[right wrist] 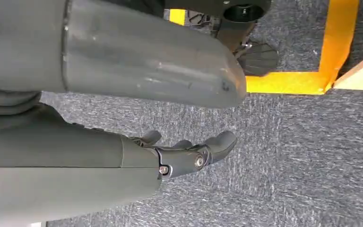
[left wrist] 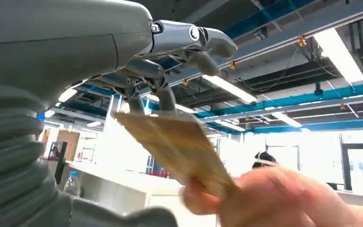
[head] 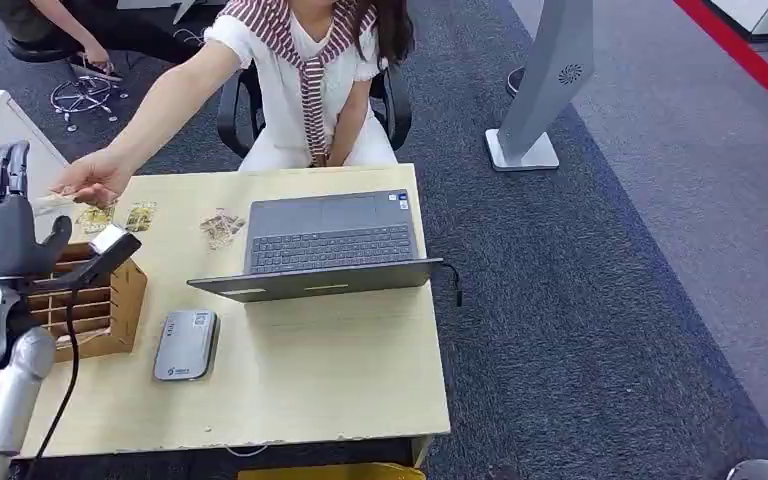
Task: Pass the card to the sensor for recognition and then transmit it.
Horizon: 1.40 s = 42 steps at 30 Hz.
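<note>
My left hand [head: 0, 218] is raised at the table's left edge, fingers straight up and apart. A tan card [left wrist: 179, 146] slants just below my fingers [left wrist: 160, 78] in the left wrist view. A person's hand [left wrist: 264, 198] pinches its lower end, and my thumb is away from it. From the head view that person's hand [head: 92, 180] reaches across the table [head: 340, 370] to beside my left hand. The grey card sensor [head: 185, 344] lies flat in front of the laptop. My right hand [right wrist: 189, 153] hangs over grey carpet, holding nothing.
An open laptop [head: 325, 245] sits mid-table. A wooden slotted box [head: 100, 305] stands by my left arm. Loose cards [head: 222, 227] lie behind it. The person sits on a chair at the far side.
</note>
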Each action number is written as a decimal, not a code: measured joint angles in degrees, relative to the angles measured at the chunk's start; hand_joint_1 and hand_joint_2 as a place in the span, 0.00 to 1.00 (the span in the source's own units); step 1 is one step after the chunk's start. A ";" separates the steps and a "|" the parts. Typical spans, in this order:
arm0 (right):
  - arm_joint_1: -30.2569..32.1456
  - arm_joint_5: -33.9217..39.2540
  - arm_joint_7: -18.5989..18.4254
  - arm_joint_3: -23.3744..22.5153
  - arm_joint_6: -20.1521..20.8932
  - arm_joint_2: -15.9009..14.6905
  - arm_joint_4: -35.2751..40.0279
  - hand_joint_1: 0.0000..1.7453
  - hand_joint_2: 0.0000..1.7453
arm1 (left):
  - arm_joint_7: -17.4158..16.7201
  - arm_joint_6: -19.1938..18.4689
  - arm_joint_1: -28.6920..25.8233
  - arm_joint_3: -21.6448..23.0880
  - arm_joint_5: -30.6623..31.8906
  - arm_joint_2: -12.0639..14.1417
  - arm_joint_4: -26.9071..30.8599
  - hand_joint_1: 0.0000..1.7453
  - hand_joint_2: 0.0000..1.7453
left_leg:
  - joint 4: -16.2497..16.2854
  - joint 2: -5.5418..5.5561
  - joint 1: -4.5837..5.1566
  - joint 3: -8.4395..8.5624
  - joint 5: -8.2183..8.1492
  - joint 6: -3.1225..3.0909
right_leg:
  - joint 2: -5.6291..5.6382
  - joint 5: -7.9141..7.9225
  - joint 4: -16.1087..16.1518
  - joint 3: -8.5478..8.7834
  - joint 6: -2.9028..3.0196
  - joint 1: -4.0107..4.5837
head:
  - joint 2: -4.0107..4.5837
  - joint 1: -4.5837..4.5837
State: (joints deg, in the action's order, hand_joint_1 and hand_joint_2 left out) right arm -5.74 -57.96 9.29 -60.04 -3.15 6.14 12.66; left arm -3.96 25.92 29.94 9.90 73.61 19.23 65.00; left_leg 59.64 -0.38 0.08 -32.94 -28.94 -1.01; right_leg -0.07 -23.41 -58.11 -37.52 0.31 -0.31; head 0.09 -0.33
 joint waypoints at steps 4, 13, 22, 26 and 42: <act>0.38 0.00 0.02 0.00 -0.30 0.00 -0.02 0.00 0.00 | 0.32 0.87 -0.92 0.02 -0.17 -0.65 0.19 0.00 1.00 | 0.00 -0.01 0.00 0.00 0.00 0.00 | 0.01 0.00 0.00 -0.01 0.00 0.00 | 0.00 0.00; 1.38 0.09 0.07 -0.02 -1.40 0.00 0.00 0.00 0.00 | 3.08 5.20 -11.03 0.37 -1.03 -2.99 12.80 0.00 1.00 | 0.00 -0.11 0.01 -0.02 -0.05 0.00 | 0.11 -0.01 0.03 -0.03 -0.01 -0.01 | -0.02 -0.02; 1.89 0.44 1.05 -0.22 -2.05 0.02 0.00 0.00 0.00 | 5.27 9.44 -25.58 0.92 0.11 -3.15 28.44 0.00 1.00 | -0.02 -0.09 -0.01 -0.07 -0.17 0.00 | 0.11 -0.16 0.03 -0.03 -0.07 -0.01 | 0.00 0.00; 2.07 1.24 1.18 -1.05 -2.08 0.02 0.09 0.00 0.00 | 5.31 10.10 -31.65 0.92 0.37 -2.29 32.86 0.00 1.00 | -0.02 -0.09 -0.02 -0.06 -0.19 0.01 | 0.10 -0.19 0.02 -0.03 -0.05 -0.01 | 0.00 0.02; 2.15 1.00 1.22 -1.90 -1.77 0.02 0.24 0.00 0.00 | 3.15 -2.66 -39.14 -2.27 -2.82 3.43 35.95 0.00 1.00 | -0.04 0.00 -0.11 -0.08 -0.18 0.04 | -0.01 -0.21 0.01 0.00 -0.02 0.02 | -0.02 0.02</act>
State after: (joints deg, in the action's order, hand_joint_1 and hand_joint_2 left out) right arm -3.59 -56.96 10.51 -61.94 -4.92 6.16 12.90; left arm -0.81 23.26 -9.21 7.63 70.79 22.66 100.96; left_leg 59.60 -0.37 -0.03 -33.02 -29.12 -0.97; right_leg -0.08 -23.62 -58.10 -37.53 0.29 -0.28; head 0.07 -0.31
